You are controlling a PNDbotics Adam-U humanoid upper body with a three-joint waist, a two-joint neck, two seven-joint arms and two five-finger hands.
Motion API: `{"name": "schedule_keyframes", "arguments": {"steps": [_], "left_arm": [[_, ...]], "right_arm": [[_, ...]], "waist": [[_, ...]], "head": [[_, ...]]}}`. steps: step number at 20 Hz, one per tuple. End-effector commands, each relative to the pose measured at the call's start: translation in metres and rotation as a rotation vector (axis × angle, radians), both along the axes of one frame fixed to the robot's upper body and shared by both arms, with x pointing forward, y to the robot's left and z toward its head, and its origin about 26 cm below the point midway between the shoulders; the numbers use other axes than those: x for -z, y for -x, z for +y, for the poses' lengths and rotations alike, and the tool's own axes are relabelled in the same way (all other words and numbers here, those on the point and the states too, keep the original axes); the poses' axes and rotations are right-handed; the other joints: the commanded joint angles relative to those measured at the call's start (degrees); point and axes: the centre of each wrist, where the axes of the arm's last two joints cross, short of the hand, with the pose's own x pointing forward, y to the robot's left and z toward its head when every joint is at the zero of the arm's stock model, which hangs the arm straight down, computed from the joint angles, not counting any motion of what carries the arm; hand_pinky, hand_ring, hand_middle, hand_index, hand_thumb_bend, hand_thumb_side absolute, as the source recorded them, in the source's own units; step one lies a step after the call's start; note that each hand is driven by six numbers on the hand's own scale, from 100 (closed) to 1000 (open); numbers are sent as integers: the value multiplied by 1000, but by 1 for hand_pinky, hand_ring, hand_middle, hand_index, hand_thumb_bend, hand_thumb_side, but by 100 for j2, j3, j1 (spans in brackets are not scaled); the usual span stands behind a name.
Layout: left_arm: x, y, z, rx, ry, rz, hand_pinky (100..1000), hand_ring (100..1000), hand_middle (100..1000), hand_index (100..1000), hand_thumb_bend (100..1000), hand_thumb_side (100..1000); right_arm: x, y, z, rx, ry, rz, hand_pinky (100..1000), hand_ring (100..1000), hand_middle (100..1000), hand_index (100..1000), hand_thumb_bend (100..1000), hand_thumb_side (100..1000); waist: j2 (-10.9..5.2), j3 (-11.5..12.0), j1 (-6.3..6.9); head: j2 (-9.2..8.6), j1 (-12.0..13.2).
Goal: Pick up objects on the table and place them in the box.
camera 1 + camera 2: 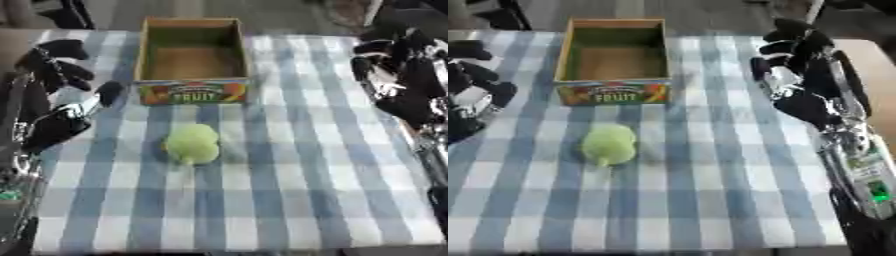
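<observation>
Light is soft and even, moderately bright, with no hard glare on the checked cloth (pixel 289 165). Both views are blurred throughout; edges smear, and the lettering on the box (pixel 193 93) front is barely legible. The green fruit (pixel 192 144) throws only a faint shadow to its right. Small highlights glint on the silver arm parts at left and right.

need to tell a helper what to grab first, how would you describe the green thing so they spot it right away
Start at the blue and white checked tablecloth and find the open cardboard box with FRUIT printed on its front. Just in front of that box, nearer the robot, lies a pale green rounded, lumpy fruit. It is the only loose thing on the cloth, apart from the box, and nothing touches it.
</observation>
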Motion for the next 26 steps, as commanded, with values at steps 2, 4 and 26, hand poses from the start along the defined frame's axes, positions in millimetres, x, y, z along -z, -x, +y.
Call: {"name": "schedule_keyframes", "arguments": {"steps": [2, 4, 26], "left_arm": [[-14, -3, -11, 80, -207, -9, 548, 596, 674, 798, 777, 297], [-16, -7, -18, 133, -324, 20, 558, 602, 678, 805, 782, 281], [45, -48, -68, 262, -699, 332, 611, 660, 740, 832, 760, 101]], "right_arm": [[-7, 0, -2, -6, 4, -22, 631, 702, 686, 844, 322, 201], [-7, 0, -1, -8, 4, -21, 631, 702, 686, 845, 322, 201], [-7, 0, 1, -20, 5, -19, 632, 701, 685, 844, 322, 202]], "waist": [[-91, -28, 4], [-98, -37, 2], [-91, -104, -11]], "head": [[34, 32], [34, 47], [34, 137]]}}
